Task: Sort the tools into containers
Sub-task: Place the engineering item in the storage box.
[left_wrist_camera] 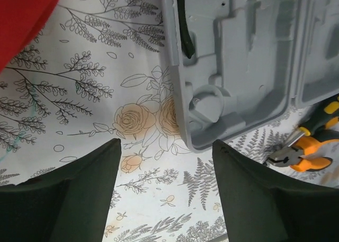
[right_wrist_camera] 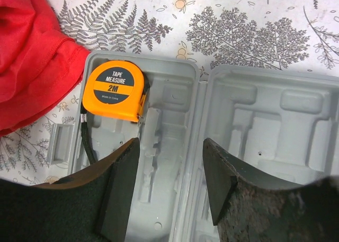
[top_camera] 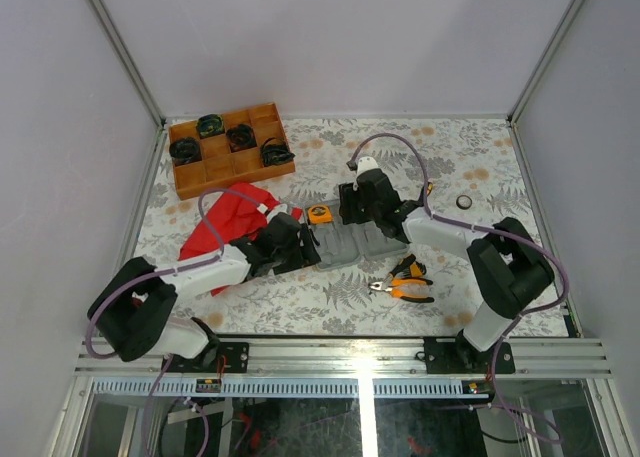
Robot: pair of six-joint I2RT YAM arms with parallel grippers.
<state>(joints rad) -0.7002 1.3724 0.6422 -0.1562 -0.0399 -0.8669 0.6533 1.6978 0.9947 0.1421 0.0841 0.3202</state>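
- The left pincer (left_wrist_camera: pixel 165 149) stands spread, nothing between its dark fingers (left_wrist_camera: pixel 79 194); only the flower-printed bench (left_wrist_camera: pixel 79 93) shows under the gap.
- Just ahead of it, toward its right finger, lies a rounded corner of the open grey tool case (left_wrist_camera: pixel 238 67), with bare moulded recesses.
- Further right of that finger, past the case edge, the orange-and-black pliers (left_wrist_camera: pixel 304 152) lie on the bench.
- A red cloth (left_wrist_camera: pixel 21 14) lies ahead and to the far left of the left pincer.
- The right pincer (right_wrist_camera: pixel 170 146) is also spread and grips nothing; it hangs over the case, about where the two halves meet.
- Ahead of its left finger, the orange tape measure (right_wrist_camera: pixel 114 89) sits in a corner recess of the case, label up, with a black strap trailing back toward that finger.
- In the top view a wooden tray (top_camera: pixel 235 174) with black coiled bundles (top_camera: pixel 186 149) sits well beyond both pincers.
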